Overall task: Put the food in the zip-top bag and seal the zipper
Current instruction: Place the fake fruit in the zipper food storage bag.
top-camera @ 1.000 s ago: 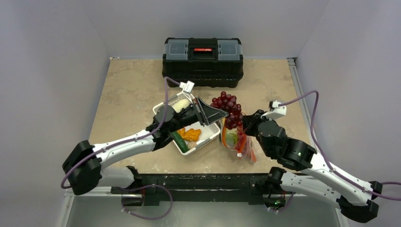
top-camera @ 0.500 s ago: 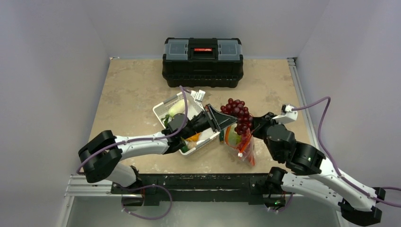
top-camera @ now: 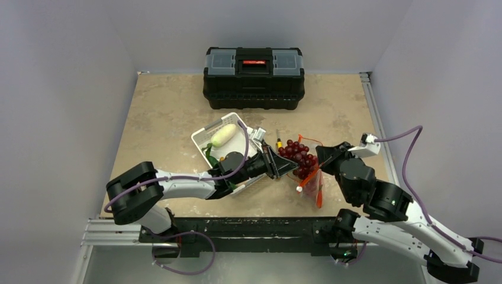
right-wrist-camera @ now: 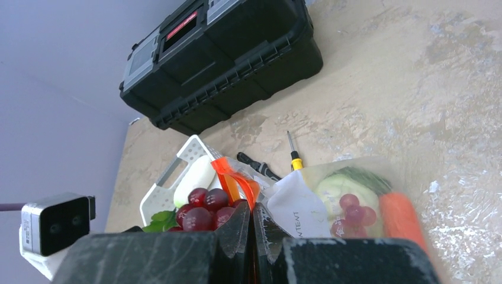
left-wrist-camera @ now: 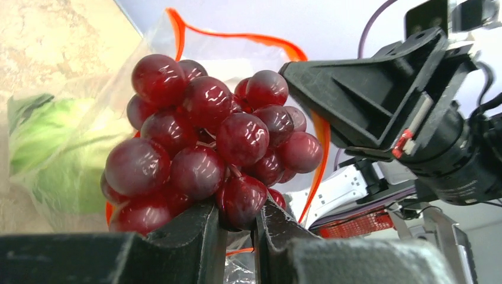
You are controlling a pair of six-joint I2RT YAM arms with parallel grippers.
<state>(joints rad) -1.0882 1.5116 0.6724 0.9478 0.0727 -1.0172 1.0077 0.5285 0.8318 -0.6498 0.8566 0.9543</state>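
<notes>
the left gripper (left-wrist-camera: pixel 240 225) is clenched on the lower part of the grapes (left-wrist-camera: pixel 207 148), with the cluster standing out ahead of its fingers, so the bunch can be led in fruit first. the grapes sit at the mouth of the zip-top bag (right-wrist-camera: pixel 388 183), framed by the loop of the zipper (left-wrist-camera: pixel 248 39); by the overhead view they are at or just inside the opening, not yet deep in the pouch. the right gripper (right-wrist-camera: pixel 252 225) is closed tight on the bag's mouth edge by the orange-red strip and holds that lip raised. this appears to be what holds the mouth agape, as the thin plastic would otherwise likely fall flat. the rest of the bag hangs down below the grippers. the cabbage (left-wrist-camera: pixel 53 154) and the carrot (right-wrist-camera: pixel 402 218) show through its wall, already inside. the white oblong (top-camera: pixel 224 135) lies in the white basket (top-camera: pixel 204 132), with more green and orange pieces half hidden under the left arm. judgement: loading is part done, and sealing cannot begin while the lip is held apart. risk: the cluster may catch on the strip.
</notes>
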